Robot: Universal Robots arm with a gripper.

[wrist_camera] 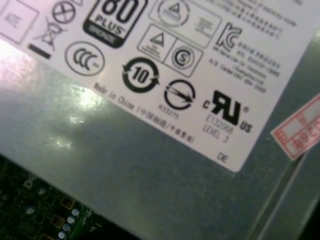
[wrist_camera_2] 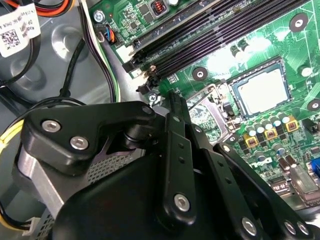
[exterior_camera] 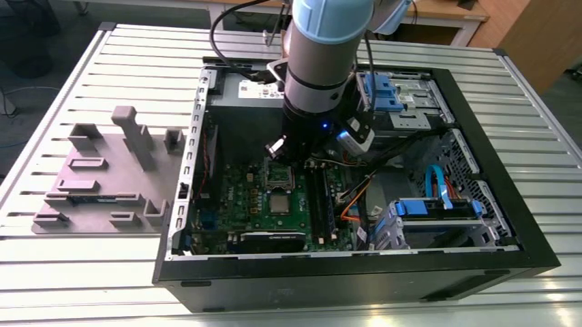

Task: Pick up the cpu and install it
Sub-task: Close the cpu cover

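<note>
grey rack on the exterior view's left, then open computer case with cpu lying flat on the green board, gripper above the board near it, fingers together

Pale-blue arm, black bolted end effector

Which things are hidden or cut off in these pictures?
- Exterior view: the arm hides the green board's far end.
- Second wrist view: the gripper covers part of the metal frame beside the cpu.
- First wrist view: picture edges cut off the white label.
</note>
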